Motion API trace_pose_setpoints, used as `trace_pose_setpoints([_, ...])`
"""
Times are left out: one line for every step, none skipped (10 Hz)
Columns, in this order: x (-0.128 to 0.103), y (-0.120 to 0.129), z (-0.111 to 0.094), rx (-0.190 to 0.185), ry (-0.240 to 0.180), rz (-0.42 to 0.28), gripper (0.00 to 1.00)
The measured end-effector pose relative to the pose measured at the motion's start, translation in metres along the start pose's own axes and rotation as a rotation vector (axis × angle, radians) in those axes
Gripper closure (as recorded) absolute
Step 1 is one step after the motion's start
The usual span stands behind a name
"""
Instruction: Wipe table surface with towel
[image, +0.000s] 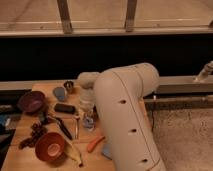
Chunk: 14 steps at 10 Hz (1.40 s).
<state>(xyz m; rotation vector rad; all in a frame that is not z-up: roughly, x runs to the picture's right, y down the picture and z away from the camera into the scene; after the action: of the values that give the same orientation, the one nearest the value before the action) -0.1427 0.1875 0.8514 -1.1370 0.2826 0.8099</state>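
Observation:
The wooden table (25, 157) fills the lower left of the camera view and is crowded with objects. My white arm (125, 115) reaches from the lower right over the table's right part. My gripper (88, 119) hangs from the wrist, pointing down, low over the table's middle. A small pale blue piece (106, 150), possibly the towel, lies at the table's right front, partly hidden by the arm. The gripper is behind and to the left of it.
A purple bowl (32, 101), a blue cup (60, 93), a metal cup (69, 86) and a black block (65, 108) stand at the back. Dark grapes (34, 133), an orange bowl (50, 146), a banana (75, 153), a black tool (62, 126) and an orange object (95, 143) lie in front.

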Motion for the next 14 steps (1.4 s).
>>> trace_pose_setpoints([-0.005,0.019,0.003,-0.003,0.000,-0.050,0.83])
trace_pose_setpoints([-0.007,0.029,0.004,-0.004,0.004,-0.080,0.83])
trace_pose_setpoints([-0.007,0.037,0.008,-0.009,0.013,-0.097,0.83])
trace_pose_setpoints([-0.004,0.039,0.012,-0.017,0.019,-0.101,0.83])
trace_pose_setpoints([0.005,0.036,0.016,-0.028,0.025,-0.089,0.83])
trace_pose_setpoints([0.014,0.030,0.018,-0.033,0.027,-0.072,0.83])
trace_pose_setpoints([0.027,0.021,0.018,-0.034,0.028,-0.041,0.83])
trace_pose_setpoints([0.043,0.009,0.017,-0.034,0.025,0.000,0.83])
trace_pose_setpoints([0.057,-0.005,0.014,-0.030,0.018,0.045,0.83])
trace_pose_setpoints([0.064,-0.016,0.010,-0.024,0.013,0.069,0.83])
trace_pose_setpoints([0.068,-0.023,0.005,-0.014,0.007,0.082,0.83])
trace_pose_setpoints([0.067,-0.029,0.000,-0.001,0.001,0.087,0.83])
trace_pose_setpoints([0.063,-0.032,-0.004,0.009,-0.004,0.087,0.83])
trace_pose_setpoints([0.055,-0.033,-0.009,0.019,-0.010,0.081,0.83])
